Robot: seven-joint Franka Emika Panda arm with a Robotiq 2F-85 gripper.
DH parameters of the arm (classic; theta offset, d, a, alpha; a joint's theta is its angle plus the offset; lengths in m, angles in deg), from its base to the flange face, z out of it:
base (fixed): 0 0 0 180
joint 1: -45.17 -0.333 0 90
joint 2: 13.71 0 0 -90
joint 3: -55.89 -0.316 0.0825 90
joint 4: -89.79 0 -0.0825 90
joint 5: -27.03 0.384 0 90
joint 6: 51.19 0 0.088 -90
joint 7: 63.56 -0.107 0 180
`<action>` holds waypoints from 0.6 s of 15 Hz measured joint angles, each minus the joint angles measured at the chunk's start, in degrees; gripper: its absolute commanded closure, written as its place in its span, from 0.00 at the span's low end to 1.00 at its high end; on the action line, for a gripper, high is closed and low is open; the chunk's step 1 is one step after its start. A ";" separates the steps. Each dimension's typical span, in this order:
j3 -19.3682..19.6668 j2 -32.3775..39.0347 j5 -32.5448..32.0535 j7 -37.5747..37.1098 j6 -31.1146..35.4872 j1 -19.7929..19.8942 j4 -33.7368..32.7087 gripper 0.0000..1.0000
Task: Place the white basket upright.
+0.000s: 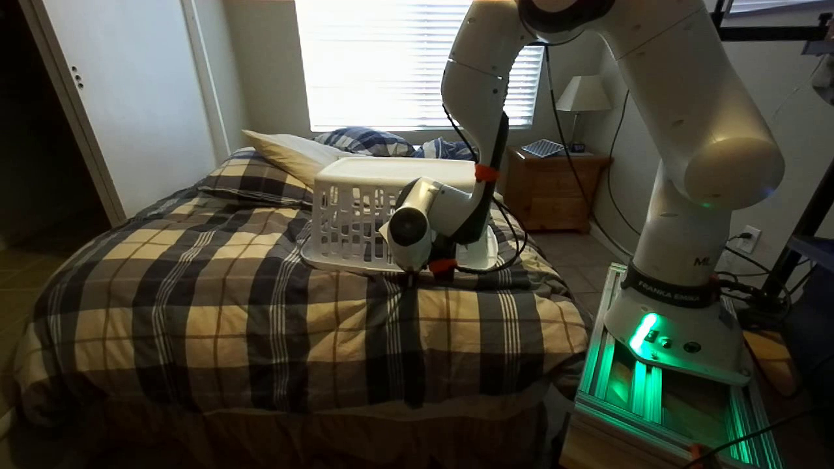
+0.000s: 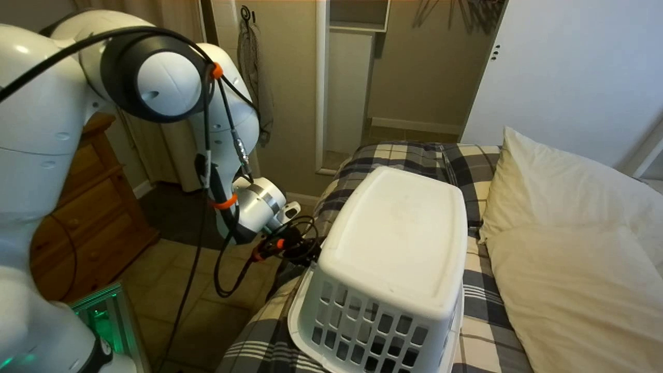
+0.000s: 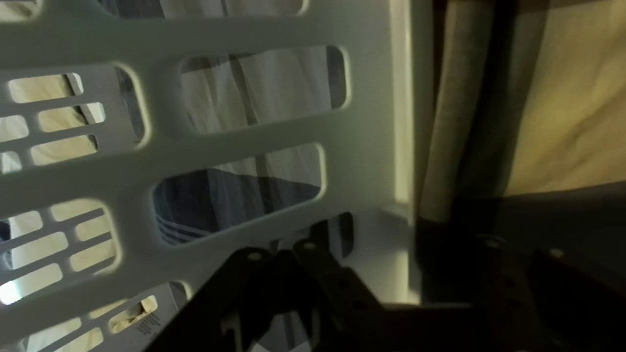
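Observation:
The white basket [image 1: 391,170] stands upside down on the bed in both exterior views. Its flat bottom [image 2: 401,233] faces up and its rim rests on the plaid cover. My gripper [image 2: 312,252] is low at the basket's long side, near the rim; in an exterior view the wrist hides much of it. In the wrist view the slotted wall [image 3: 369,146] fills the left and middle. There my gripper [image 3: 398,249] is open, with one dark finger in front of the slots and the other dimly visible beyond the rim edge. The rim edge lies between them; contact cannot be told.
The plaid bed cover [image 1: 221,312] lies rumpled under the basket. Cream pillows [image 2: 570,269] lie beside the basket toward the head of the bed. A wooden nightstand [image 1: 554,189] with a lamp [image 1: 583,94] stands by the window. A loose cable [image 1: 515,251] loops at the wrist.

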 measured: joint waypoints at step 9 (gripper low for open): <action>1.43 -4.18 -2.08 -1.53 -0.03 1.45 1.47 0.00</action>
